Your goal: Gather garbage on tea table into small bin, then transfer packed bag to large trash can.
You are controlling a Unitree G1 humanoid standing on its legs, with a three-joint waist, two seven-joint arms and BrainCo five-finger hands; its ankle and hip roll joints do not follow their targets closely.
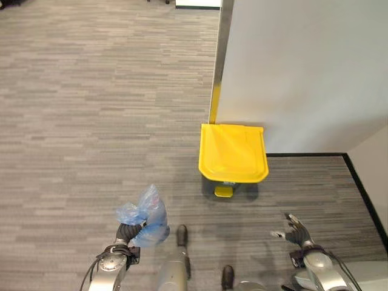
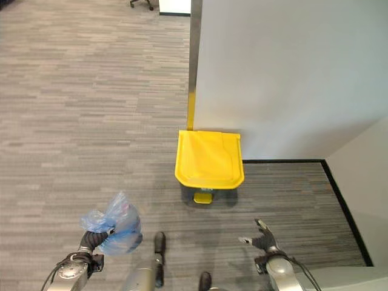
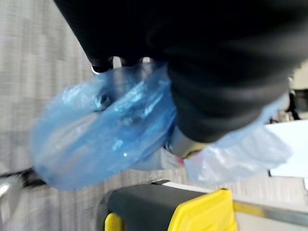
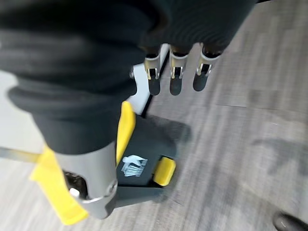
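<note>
L robot hand (image 1: pixel 126 232) clamped on blue bag (image 1: pixel 147 216); R robot hand (image 1: pixel 296 231) fingers apart, near yellow-lid trash can (image 1: pixel 233 151).

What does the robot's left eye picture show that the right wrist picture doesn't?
The left eye view alone shows the crinkly blue plastic garbage bag clutched in the left hand, the closed top of the bin's yellow lid and the white wall behind it. The right wrist view alone shows a white symbol on the bin's dark side. Both show the dark trash can with the yellow lid, its yellow foot pedal, the grey striped carpet and the open right hand.
</note>
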